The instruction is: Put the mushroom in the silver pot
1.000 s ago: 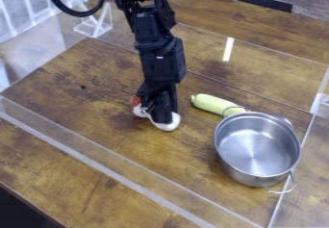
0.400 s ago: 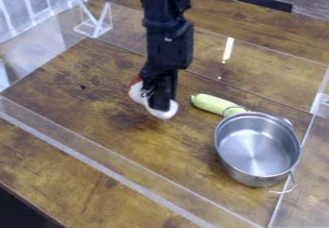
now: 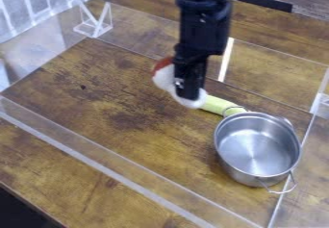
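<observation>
The mushroom [image 3: 171,82], white stem with a red-brown cap end, hangs in the air above the wooden table, held between the fingers of my gripper [image 3: 187,86]. The gripper points straight down and is shut on it. The silver pot [image 3: 257,147] stands empty on the table to the lower right of the gripper, a short way off. Part of the mushroom is hidden behind the black fingers.
A small yellow-green vegetable [image 3: 221,105] lies on the table just below and right of the gripper, between it and the pot. Clear acrylic walls [image 3: 141,189] edge the wooden table. A clear stand [image 3: 92,22] sits at the back left.
The gripper has lifted the mushroom off the table and carried it up and to the right, toward the pot. Pot and vegetable have stayed put.
</observation>
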`<state>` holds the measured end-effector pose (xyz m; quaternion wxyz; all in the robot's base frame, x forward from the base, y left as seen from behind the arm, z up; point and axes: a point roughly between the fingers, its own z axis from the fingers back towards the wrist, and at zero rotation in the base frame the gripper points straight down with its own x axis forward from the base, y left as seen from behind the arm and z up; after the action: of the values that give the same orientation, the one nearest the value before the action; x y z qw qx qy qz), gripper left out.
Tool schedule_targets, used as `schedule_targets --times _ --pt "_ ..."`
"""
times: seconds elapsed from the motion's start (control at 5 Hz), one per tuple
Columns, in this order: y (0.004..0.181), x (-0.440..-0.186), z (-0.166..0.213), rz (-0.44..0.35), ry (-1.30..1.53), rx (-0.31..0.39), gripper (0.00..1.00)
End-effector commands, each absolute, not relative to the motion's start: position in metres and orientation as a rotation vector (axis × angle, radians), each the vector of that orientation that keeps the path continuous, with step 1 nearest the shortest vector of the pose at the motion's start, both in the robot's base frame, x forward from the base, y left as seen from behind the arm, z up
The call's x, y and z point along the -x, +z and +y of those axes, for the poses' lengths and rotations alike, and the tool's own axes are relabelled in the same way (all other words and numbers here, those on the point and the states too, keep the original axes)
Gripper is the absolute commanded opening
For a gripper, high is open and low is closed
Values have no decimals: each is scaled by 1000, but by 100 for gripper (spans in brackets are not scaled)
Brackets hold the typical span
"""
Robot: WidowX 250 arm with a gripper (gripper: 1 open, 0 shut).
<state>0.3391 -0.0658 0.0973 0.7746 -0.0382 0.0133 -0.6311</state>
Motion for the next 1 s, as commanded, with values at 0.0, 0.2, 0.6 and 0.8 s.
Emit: schedule_targets --times 0.0,0.2,0.6,0.8 --pt "140 -347 -102 -117 -1462 4 0" --pt "136 -348 -127 -159 -1571 22 0" --pt "117 -346 -137 -227 -1650 27 0" --pt "101 -350 -125 -260 -1650 28 100"
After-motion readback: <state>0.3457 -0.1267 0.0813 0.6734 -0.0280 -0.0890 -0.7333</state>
